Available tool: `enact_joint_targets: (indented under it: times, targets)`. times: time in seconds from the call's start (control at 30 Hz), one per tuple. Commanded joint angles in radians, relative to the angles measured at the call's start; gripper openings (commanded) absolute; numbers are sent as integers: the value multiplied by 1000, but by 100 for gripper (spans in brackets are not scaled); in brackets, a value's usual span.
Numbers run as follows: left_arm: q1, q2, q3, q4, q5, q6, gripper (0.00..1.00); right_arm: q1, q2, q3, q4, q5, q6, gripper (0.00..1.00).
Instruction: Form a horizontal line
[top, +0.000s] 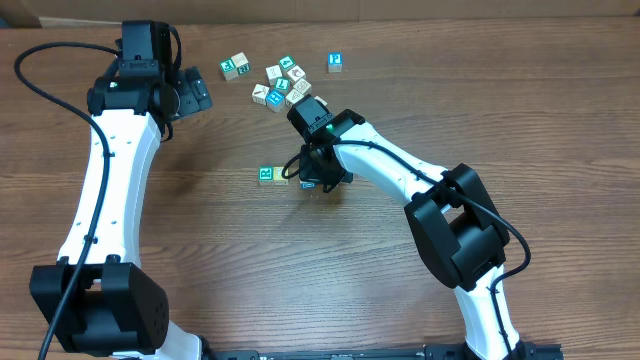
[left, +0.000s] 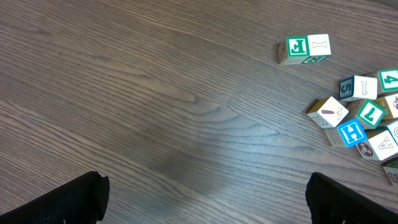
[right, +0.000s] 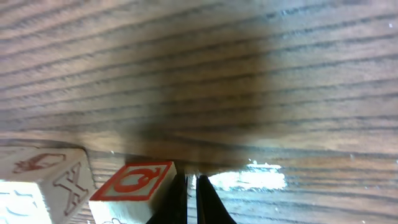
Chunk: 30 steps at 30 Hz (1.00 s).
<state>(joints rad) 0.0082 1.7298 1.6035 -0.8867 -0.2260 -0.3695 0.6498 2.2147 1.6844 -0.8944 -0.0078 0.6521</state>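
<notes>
Right tool pressed together, holding nothing, low over brown wooden table, just beside red-marked pale wooden cube at end of short row of small wooden cubes mid-table. Likely nudging: push slowly, straight along row. Left tool spread, idle.

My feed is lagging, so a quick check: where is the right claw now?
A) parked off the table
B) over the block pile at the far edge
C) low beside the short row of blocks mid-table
C: the right claw sits shut next to the short row of blocks, clear of the block pile.
</notes>
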Motion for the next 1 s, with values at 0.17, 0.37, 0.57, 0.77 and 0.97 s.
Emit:
enact_joint_targets:
  times: [0.17,0.37,0.57,0.77,0.97]
  targets:
    - [-2,3,2,1,-17,4,100,6,-26,-10,24,-24,10,4]
    - [-2,3,2,1,-17,4,100,6,-26,-10,-36,-24,19,4]
    - [-2,3,2,1,-17,4,99,6,-26,-10,-64,-38,33,4]
    - [-2,3,2,1,-17,4,100,6,-26,-12,-43,-62,33,4]
    - [-2,3,2,1,-17,4,100,7,-26,-12,-25,-66,33,4]
